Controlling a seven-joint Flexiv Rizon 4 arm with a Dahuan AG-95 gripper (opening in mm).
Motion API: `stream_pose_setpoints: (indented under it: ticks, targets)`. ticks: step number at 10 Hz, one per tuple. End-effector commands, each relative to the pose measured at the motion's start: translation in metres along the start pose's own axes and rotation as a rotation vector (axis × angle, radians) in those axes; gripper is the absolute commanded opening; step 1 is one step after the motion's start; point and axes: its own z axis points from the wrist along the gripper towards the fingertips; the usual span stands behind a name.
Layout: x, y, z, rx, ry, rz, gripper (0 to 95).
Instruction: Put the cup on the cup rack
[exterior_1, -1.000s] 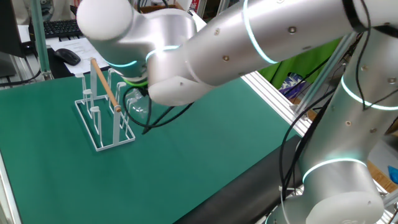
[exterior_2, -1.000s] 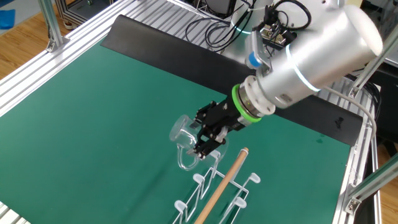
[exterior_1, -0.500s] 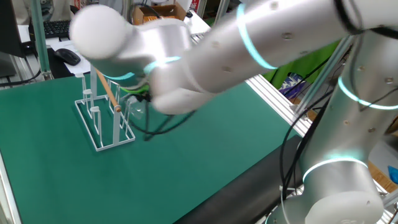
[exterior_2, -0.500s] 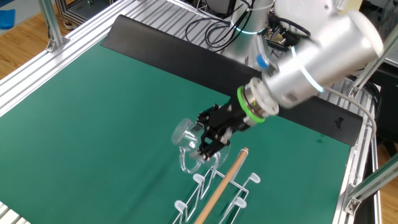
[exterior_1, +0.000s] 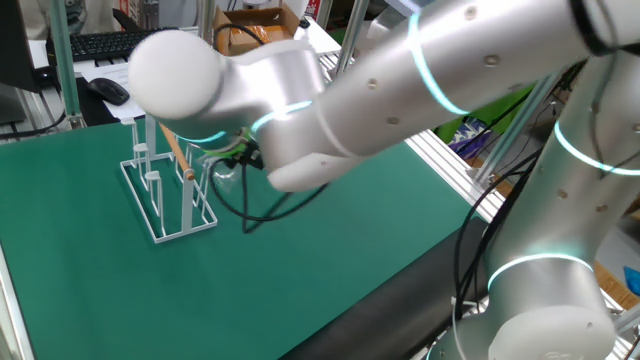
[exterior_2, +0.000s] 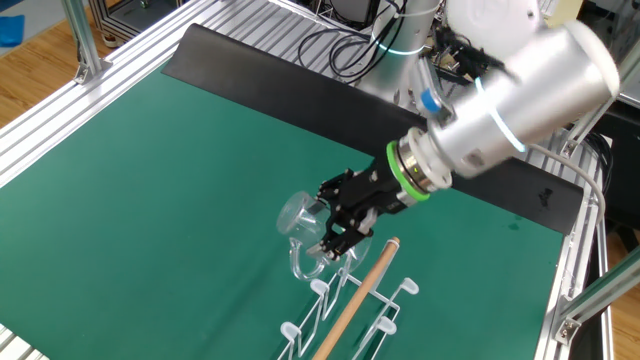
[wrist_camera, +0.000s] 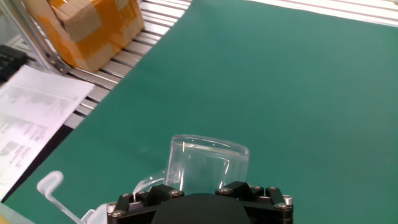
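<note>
The cup (exterior_2: 300, 222) is a clear glass mug held on its side in the air. My gripper (exterior_2: 335, 228) is shut on the cup, its black fingers on the rim end, just above the near end of the cup rack (exterior_2: 345, 300). The rack is white wire with upright pegs and a light wooden rod (exterior_2: 355, 294) on top. In the first fixed view the rack (exterior_1: 165, 190) stands left and the cup (exterior_1: 225, 172) shows faintly beside its pegs, mostly hidden by the arm. In the hand view the cup (wrist_camera: 205, 163) sticks out ahead of the gripper (wrist_camera: 202, 194), with a white peg tip (wrist_camera: 53, 184) at the lower left.
A green mat (exterior_2: 170, 170) covers the table, with aluminium rails (exterior_2: 60, 110) along its edges. A black strip (exterior_2: 300, 90) runs along the far side. A cardboard box (wrist_camera: 87, 25) and papers (wrist_camera: 31, 118) lie beyond the mat edge. A keyboard and mouse (exterior_1: 105, 88) sit behind the rack.
The arm has shifted slightly with the cup in its grip, moving it a little closer over the rack's end pegs. The rack has not moved.
</note>
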Motion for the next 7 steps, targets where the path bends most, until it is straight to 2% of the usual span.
stream_pose_setpoints:
  ticks: [1,7]
  targets:
    - [-0.0003,-0.0013,0.0011,-0.013,-0.023,0.000,0.0]
    - [0.0032,0.0006,0.0009,-0.034,-0.096,-0.008,0.0]
